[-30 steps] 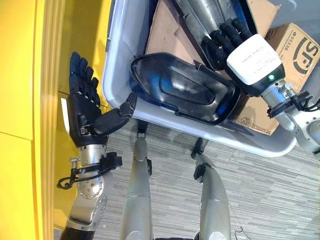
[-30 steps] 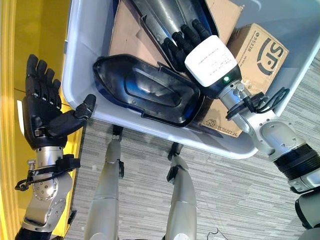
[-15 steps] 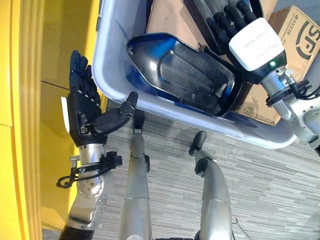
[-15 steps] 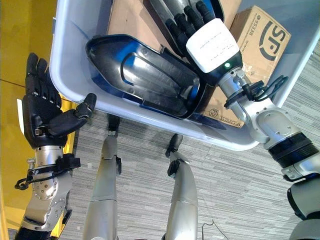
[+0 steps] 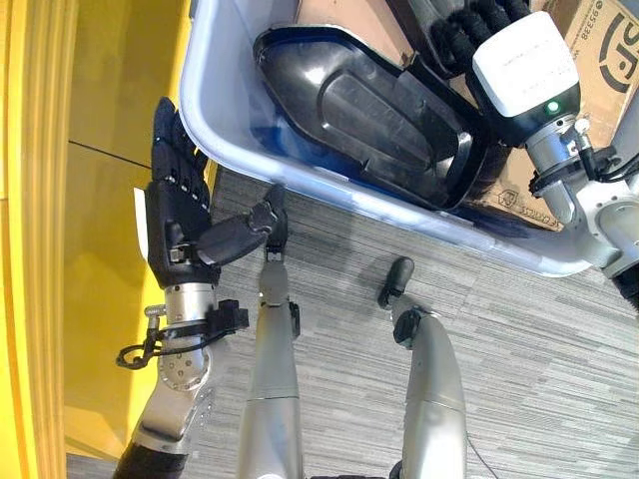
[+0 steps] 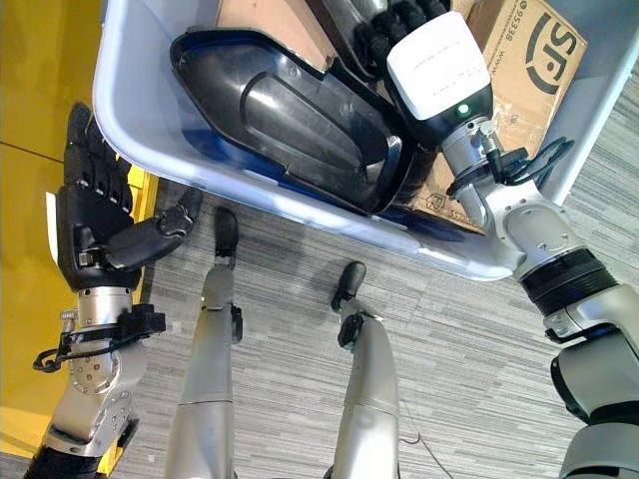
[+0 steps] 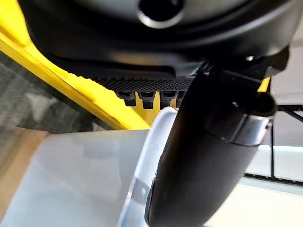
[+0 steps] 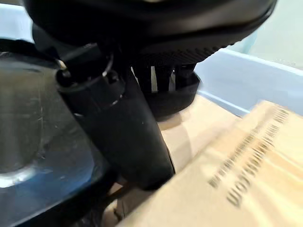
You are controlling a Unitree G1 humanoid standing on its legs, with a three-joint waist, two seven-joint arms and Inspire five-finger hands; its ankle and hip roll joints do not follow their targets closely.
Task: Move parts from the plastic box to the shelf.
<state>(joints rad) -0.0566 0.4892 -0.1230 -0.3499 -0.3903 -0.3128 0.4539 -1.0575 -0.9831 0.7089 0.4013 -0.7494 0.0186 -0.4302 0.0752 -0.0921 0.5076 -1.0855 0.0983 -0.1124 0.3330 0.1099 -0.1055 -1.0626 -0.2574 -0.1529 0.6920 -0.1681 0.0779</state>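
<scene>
- The black moulded part (image 6: 290, 110) is seen lying inside the plastic box (image 6: 135, 110), along the box's near wall, hollow side up.
- A second dark part (image 5: 439, 12) is partly visible deeper in the box, beyond the first.
- A flat cardboard sheet (image 6: 265, 18) is noted under the parts, and a printed cardboard carton (image 6: 529, 60) stands at the box's right end.
- The right hand (image 6: 404, 25) is reached into the box over the second dark part; in the right wrist view its thumb (image 8: 118, 127) is seen lying against the part's rim, with the fingers (image 8: 161, 78) extended beyond. Whether the part is actually grasped cannot be told.
- The left hand (image 5: 180, 215) is held outside the box, just beside its left end, above the grey carpet (image 5: 519, 359). Its fingers are straight and released, thumb spread, with nothing held.
- A yellow structure (image 5: 60, 200) is recorded at the left, behind the left hand.
</scene>
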